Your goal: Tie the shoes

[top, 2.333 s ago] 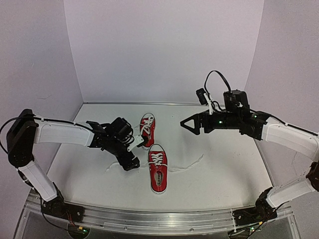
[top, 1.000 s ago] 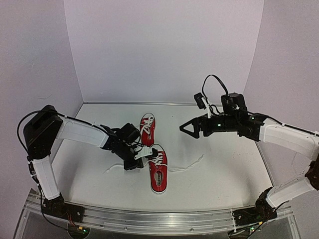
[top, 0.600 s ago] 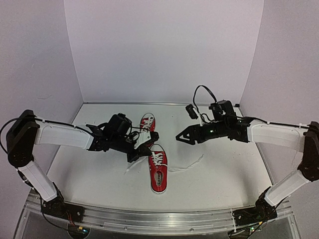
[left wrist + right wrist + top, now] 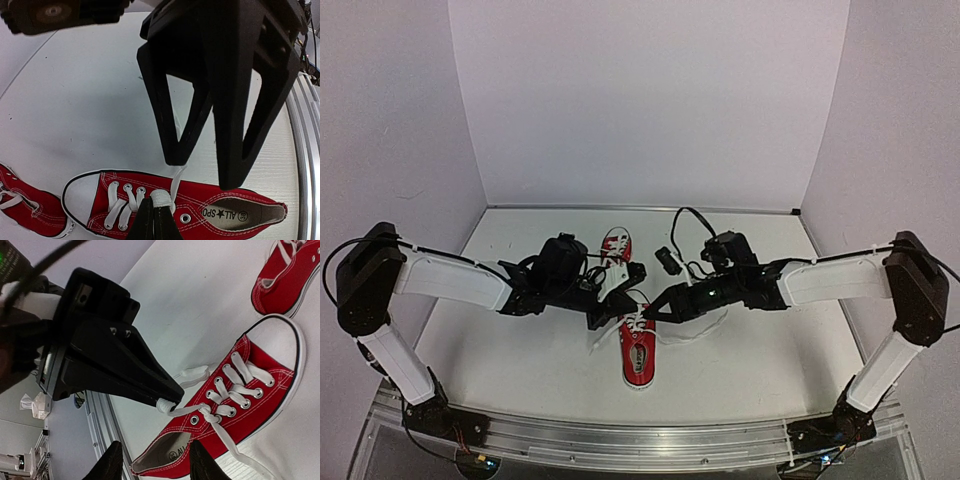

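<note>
Pinches the flat white lace taut in the left gripper, just beside the near red canvas sneaker (red twin just beyond its toe). Hovers the right gripper half-spread over its eyelets, gripping nothing. Probably early knotting; calls next for a sure pinch there.

Top cam high at rear, looking fwd-down, wrist cams close-up, all share near shoe.

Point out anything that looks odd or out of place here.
The near shoe is untied. One lace end trails loose over the table beside it, and the other is pinched in the left gripper. The far shoe looks loosely laced too.
</note>
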